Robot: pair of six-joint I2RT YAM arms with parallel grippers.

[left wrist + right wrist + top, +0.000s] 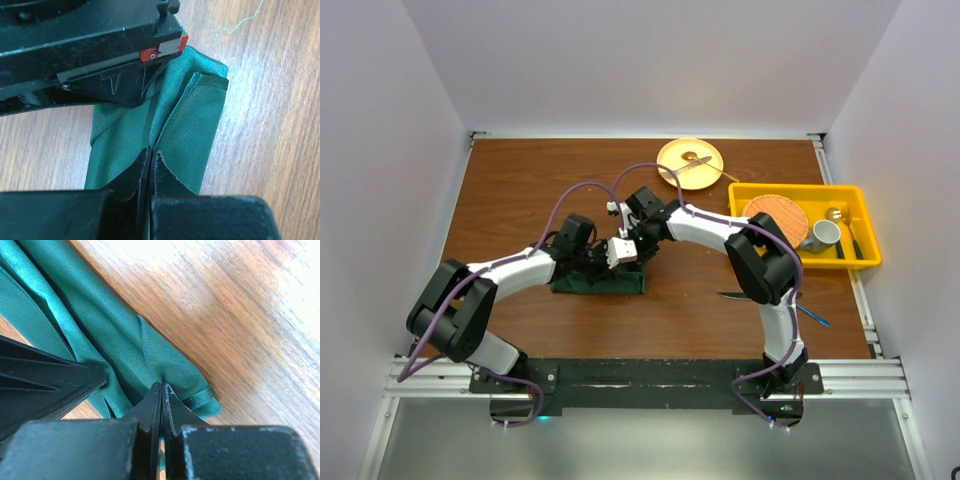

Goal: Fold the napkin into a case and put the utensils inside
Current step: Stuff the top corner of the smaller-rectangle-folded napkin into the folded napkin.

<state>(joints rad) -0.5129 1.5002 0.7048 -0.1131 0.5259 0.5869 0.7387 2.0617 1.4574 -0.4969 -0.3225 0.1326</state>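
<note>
The napkin (582,285) lies folded into a narrow dark green strip on the wooden table, left of centre. My two grippers meet over its right end. The left gripper (150,152) is shut on a raised fold of the napkin (190,125). Close beside it, the right gripper (162,385) is shut on a pinch of the napkin (115,325) near its hemmed corner. In the top view the left gripper (603,268) and right gripper (632,256) nearly touch. A dark-handled knife (732,296) and a blue fork (813,316) lie by the right arm, partly hidden.
A yellow plate (673,153) with a metal utensil on it sits at the back. At the right a yellow bin (865,225) holds an orange disc, a cup and dark-handled cutlery. White walls close in the table.
</note>
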